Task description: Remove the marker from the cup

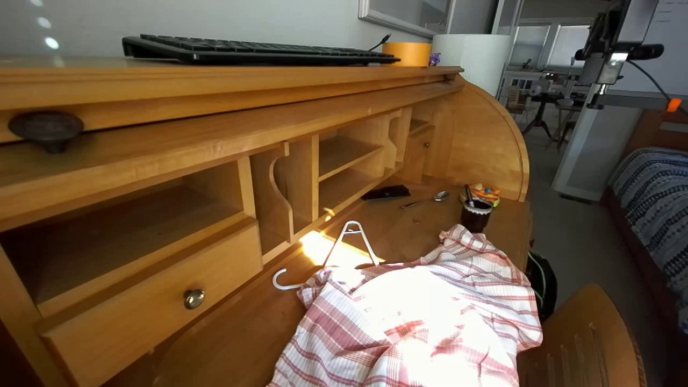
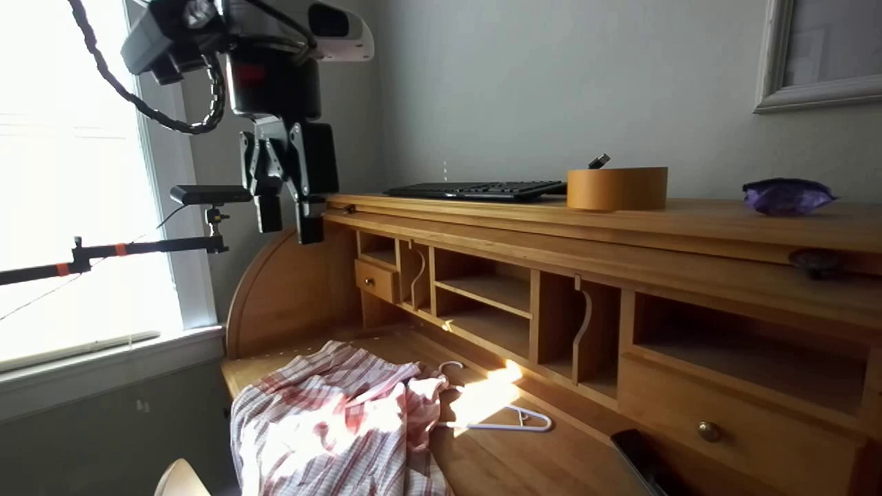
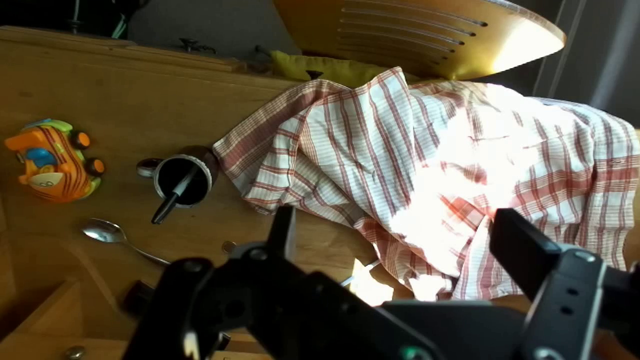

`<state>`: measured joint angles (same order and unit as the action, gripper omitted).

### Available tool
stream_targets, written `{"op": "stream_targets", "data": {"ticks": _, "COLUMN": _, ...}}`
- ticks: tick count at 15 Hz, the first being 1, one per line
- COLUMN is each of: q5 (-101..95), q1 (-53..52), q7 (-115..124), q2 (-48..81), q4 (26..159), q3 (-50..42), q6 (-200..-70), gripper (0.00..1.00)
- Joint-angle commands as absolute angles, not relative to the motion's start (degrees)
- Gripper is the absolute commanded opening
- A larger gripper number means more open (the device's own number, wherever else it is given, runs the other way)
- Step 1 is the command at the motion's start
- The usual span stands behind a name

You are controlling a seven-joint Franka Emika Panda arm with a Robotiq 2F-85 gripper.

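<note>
Likely step: approach, no grasp yet. Wrist view: marker (image 3: 175, 195) leans in cup (image 3: 209, 158), one end jutting out, below and to one side of the fingers (image 3: 520, 250), wide apart, unladen. Next probably calls for shifting across, lowering, pinching that end. In an exterior view: fingers high above bench (image 2: 510, 458); marker and cup unseen.
</note>
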<state>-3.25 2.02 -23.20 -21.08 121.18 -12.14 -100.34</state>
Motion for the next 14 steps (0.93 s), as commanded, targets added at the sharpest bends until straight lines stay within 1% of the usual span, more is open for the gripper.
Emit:
{"op": "stream_targets", "data": {"ticks": 1, "q5": -0.5, "q1": 2.4, "q7": -25.0, "q2": -19.3, "q4": 120.4, "q3": -12.8, "q6": -102.0, "gripper": 1.0}}
{"op": "stream_targets", "data": {"ticks": 4, "q5": 4.7, "q1": 3.3, "q7": -21.3, "q2": -15.8, "q4": 119.8, "q3": -14.0, "q6": -112.8, "gripper": 1.0}}
{"op": "stream_targets", "data": {"ticks": 9, "q5": 6.6, "q1": 6.4, "q7": -16.7, "q2": -8.4, "q4": 120.9, "q3": -14.8, "q6": -130.4, "gripper": 1.0}}
{"op": "stream_targets", "data": {"ticks": 14, "q5": 4.6, "q1": 9.7, "q7": -13.6, "q2": -3.4, "q4": 122.2, "q3": -14.7, "q6": -135.5, "gripper": 1.0}}
